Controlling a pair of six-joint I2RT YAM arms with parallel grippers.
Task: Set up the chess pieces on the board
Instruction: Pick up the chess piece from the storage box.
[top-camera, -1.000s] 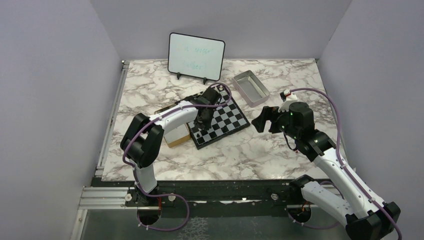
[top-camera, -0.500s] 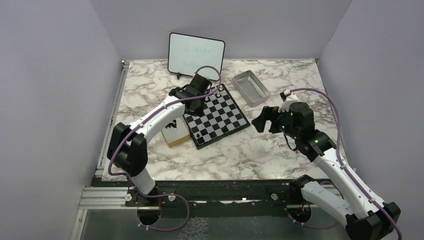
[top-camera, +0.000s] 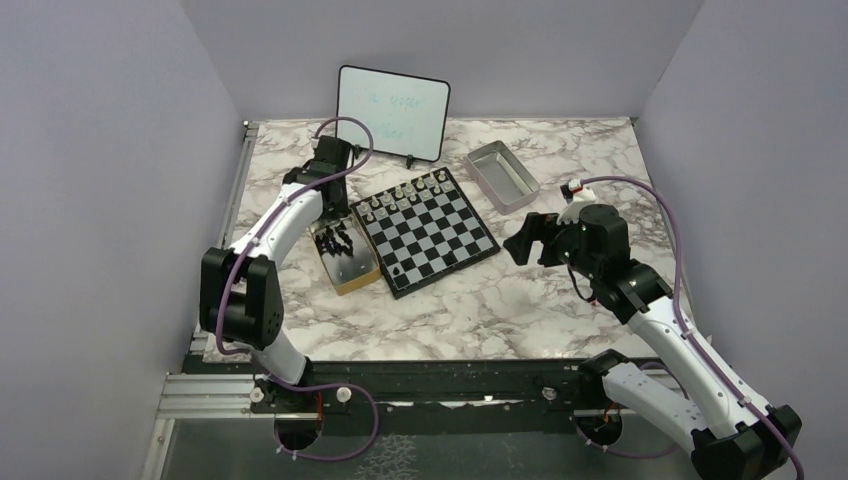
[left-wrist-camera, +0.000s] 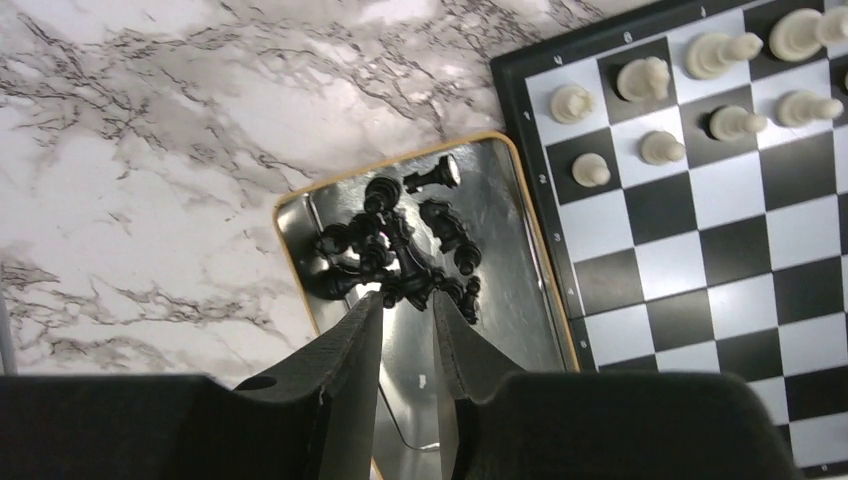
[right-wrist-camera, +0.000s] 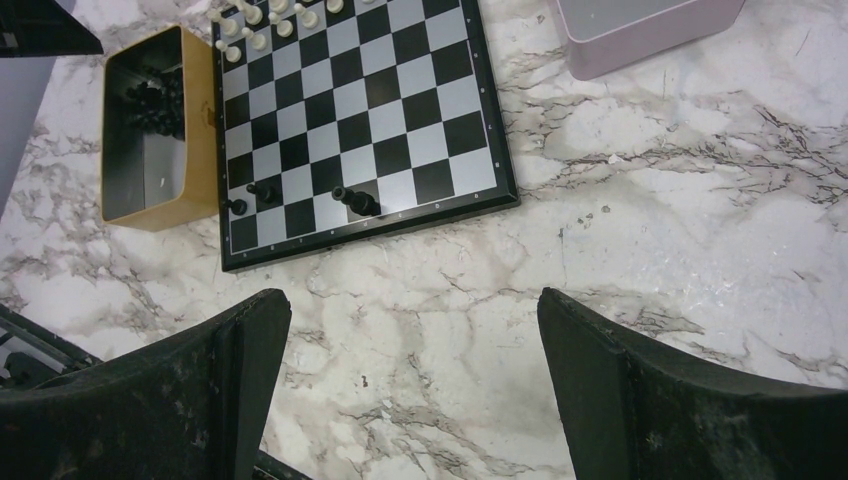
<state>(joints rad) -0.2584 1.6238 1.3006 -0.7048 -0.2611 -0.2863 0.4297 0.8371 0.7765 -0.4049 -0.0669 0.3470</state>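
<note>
My left gripper (left-wrist-camera: 405, 300) hangs over the gold-coloured metal box (left-wrist-camera: 400, 159). Its jaws are only a little apart and hold nothing. Most of the black chess pieces (left-wrist-camera: 400, 250) lie in a heap inside this box, just beside the board (left-wrist-camera: 700, 250). Three of them stand on the board's near rows. My right gripper (right-wrist-camera: 415, 300) is wide open and empty, above the worktop (right-wrist-camera: 650, 250).

Plain lilac-grey walls (top-camera: 100, 150) are seen on three sides, a white marble-look tabletop (top-camera: 480, 310) is boxed in between, and a small whiteboard (top-camera: 393, 98) is propped at the back.
</note>
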